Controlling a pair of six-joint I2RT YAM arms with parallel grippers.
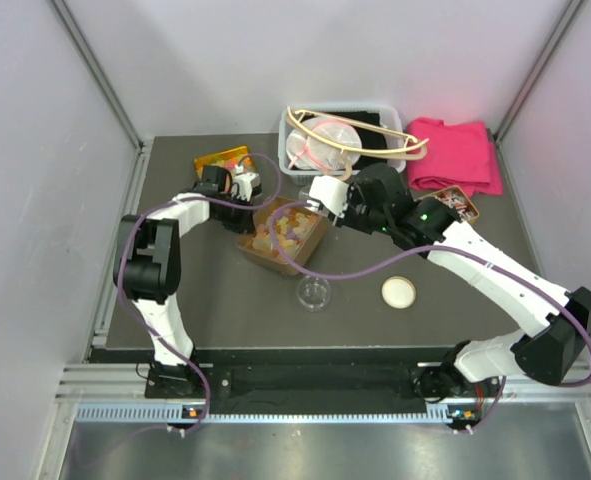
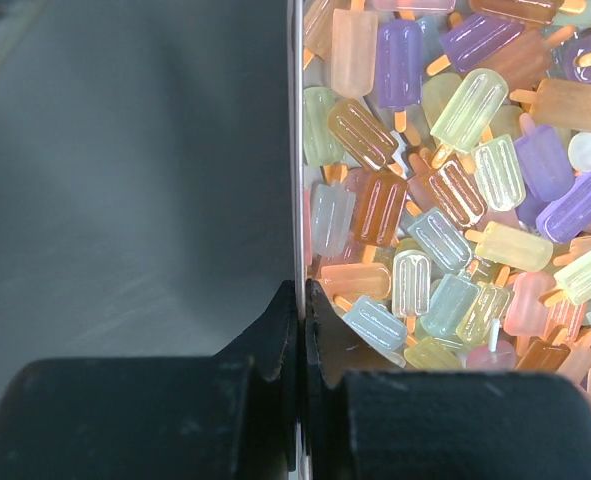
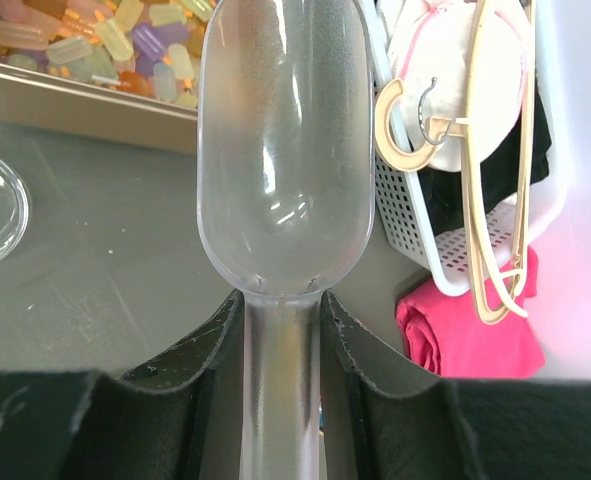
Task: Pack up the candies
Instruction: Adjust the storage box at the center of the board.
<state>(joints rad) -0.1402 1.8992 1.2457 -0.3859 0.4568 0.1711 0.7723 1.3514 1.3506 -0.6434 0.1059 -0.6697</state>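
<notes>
candies (image 2: 445,200): tiny popsicle-shaped gummies, see-thru, w/ little orange sticks. Mixed orange, yellow, pale green, purple, pink, light blue.
where: heaped loose in a brown tray (image 1: 275,262) approx mid table (image 1: 225,330), piled several deep.
left end effector (image 2: 302,330): pinched tight on the tray's thin left wall, one finger outside, one inside. Nearest candies sit just right of the inner finger, basically touching it.
right end effector (image 3: 280,330): clamped round the handle of a clear plastic scoop (image 3: 283,150), bowl pointing away from the wrist.
candies vs right side: tray is beyond and left of the scoop bowl; can't tell if the tip is over the rim.
other stuff: clear dish (image 1: 313,293) near side of the tray, white basket (image 1: 375,112) w/ hangers (image 3: 495,200) at the back, pink cloth (image 1: 460,155) beside it.
</notes>
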